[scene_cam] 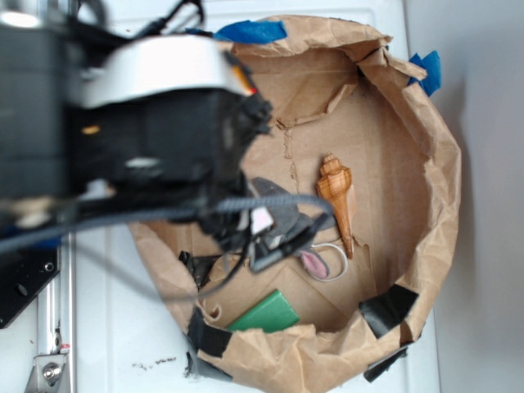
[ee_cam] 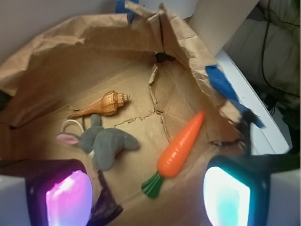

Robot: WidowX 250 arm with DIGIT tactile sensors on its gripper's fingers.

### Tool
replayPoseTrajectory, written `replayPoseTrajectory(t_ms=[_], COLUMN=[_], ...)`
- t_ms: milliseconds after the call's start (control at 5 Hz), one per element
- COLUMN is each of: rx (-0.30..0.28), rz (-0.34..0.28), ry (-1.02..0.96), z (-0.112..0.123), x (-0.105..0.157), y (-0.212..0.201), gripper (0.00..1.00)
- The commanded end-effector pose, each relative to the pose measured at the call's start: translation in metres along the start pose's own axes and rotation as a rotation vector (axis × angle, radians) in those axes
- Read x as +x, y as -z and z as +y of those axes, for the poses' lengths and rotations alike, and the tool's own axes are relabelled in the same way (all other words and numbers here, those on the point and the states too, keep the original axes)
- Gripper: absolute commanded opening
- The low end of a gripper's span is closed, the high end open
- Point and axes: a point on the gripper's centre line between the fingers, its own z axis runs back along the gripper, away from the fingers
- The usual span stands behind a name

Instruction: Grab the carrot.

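Observation:
The carrot (ee_cam: 181,145) is a glossy orange cone with a dark green ribbed stem (ee_cam: 153,184). It lies on the brown paper floor, tip pointing up-right toward the torn paper wall. In the wrist view my gripper (ee_cam: 148,200) is open above and short of it. The pink-lit pad (ee_cam: 68,197) is at the lower left and the teal-lit pad (ee_cam: 225,197) at the lower right, with nothing between them. The stem end lies roughly midway between the pads. In the exterior view the blurred black and white arm (scene_cam: 155,139) hides the carrot.
A tan spiral shell (ee_cam: 106,104) (scene_cam: 337,196) and a grey plush bunny (ee_cam: 106,143) (scene_cam: 286,217) lie left of the carrot in the wrist view. A flat green block (scene_cam: 266,315) sits by the near wall. A crumpled paper wall (scene_cam: 426,164) with blue tape (ee_cam: 221,82) rings everything.

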Motion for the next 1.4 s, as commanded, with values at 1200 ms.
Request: replayPoseTrajectory(t_ms=[1200], rx=[-0.093], rz=[0.089], ry=[-0.168], z=[0.003], x=[-0.01], y=[0.076], gripper=[1.0])
